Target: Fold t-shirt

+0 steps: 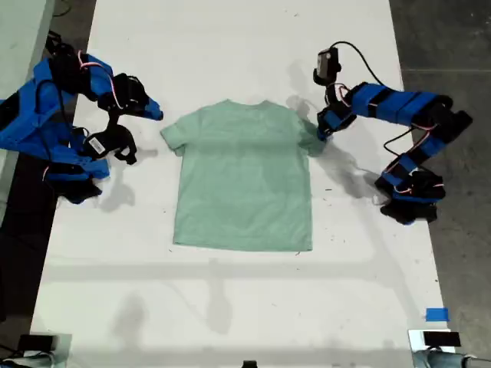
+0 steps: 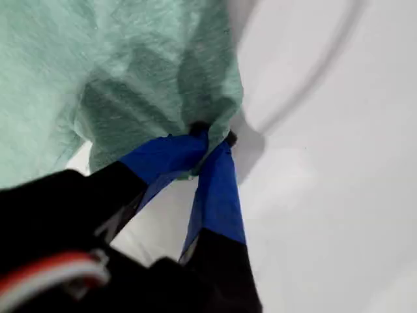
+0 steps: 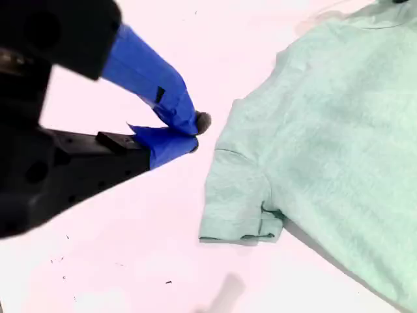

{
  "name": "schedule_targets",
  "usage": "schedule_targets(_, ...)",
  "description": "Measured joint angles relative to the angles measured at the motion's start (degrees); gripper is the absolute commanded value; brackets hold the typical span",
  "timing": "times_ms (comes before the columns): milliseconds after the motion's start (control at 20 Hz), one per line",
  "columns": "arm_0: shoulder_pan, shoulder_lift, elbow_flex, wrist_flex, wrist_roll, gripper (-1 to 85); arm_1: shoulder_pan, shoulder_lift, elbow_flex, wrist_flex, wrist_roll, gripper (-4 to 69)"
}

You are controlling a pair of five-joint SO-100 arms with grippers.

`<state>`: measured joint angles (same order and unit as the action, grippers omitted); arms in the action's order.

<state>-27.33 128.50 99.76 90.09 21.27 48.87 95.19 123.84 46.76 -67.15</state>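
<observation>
T-shirt [image 1: 242, 180] looks light, limp and thin; sleeves and hem corners suit pinching. My first end effector [image 2: 212, 140] clenches the three-o'clock sleeve; my second end effector [image 3: 189, 134] hangs clenched, empty, at nine o'clock above the counter [image 1: 230, 307].

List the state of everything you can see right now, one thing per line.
T-shirt: spread flat on the table, unfolded, one sleeve pinched and bunched up.
First hand: shut on the t-shirt's sleeve, at the exterior view's right.
Second hand: shut, holding nothing, beside the other sleeve without touching it.
Table: white, the shirt lying on it.
</observation>
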Motion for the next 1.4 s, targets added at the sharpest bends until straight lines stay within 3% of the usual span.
schedule_targets(250,0.0,0.0,0.0,0.0,0.0,0.0,7.0,7.5,-9.2,19.3,6.5,-1.2)
schedule_targets(400,0.0,0.0,0.6,0.0,0.0,0.0,7.3,12.2,-14.9,26.2,9.6,-1.2)
schedule_targets(900,0.0,0.5,3.2,-0.8,0.0,0.0,-20.6,-9.9,-52.6,29.4,26.3,-1.2)
schedule_targets(1250,0.0,1.9,4.7,-0.8,0.0,0.0,-26.1,-32.3,-62.1,22.8,29.2,-0.4)
schedule_targets(1350,0.0,2.3,4.9,-0.8,0.0,0.0,-27.2,-35.0,-65.4,22.6,29.3,25.2)
schedule_targets(1400,0.0,2.3,5.0,-0.8,0.0,0.0,-27.6,-34.7,-67.0,22.6,29.3,28.4)
